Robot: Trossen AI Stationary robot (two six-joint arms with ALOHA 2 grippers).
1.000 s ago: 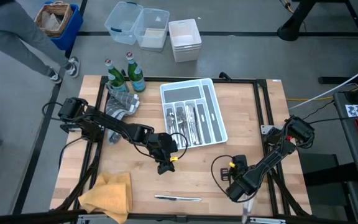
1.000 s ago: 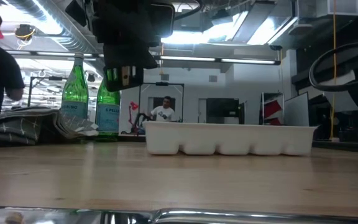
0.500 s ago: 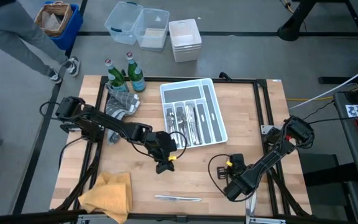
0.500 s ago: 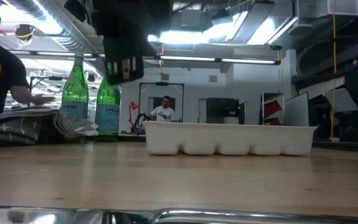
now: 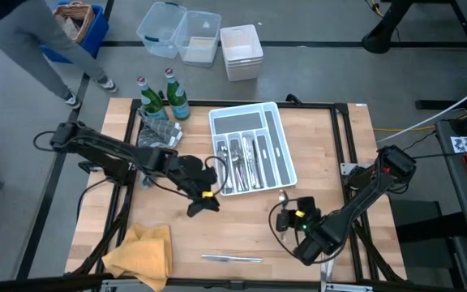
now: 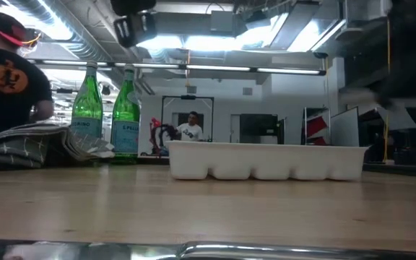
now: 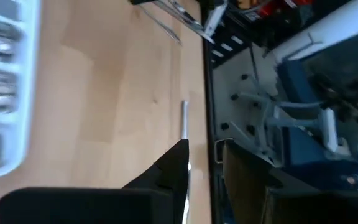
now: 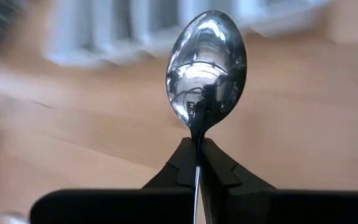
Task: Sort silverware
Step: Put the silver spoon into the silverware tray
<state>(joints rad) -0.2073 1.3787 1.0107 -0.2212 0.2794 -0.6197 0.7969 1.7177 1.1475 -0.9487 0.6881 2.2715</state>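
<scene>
Wooden table [image 5: 331, 146] | right tool [image 8: 197, 151] pinching spoon [image 8: 206, 71]; left tool [image 5: 199, 203] state unclear

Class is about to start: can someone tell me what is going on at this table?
Two robot arms are sorting silverware into a white tray. The right gripper is shut on a spoon, holding it above the wooden table near the tray. The left gripper hangs over the table beside the tray and carries nothing. One knife lies unsorted near the table's front edge.
</scene>
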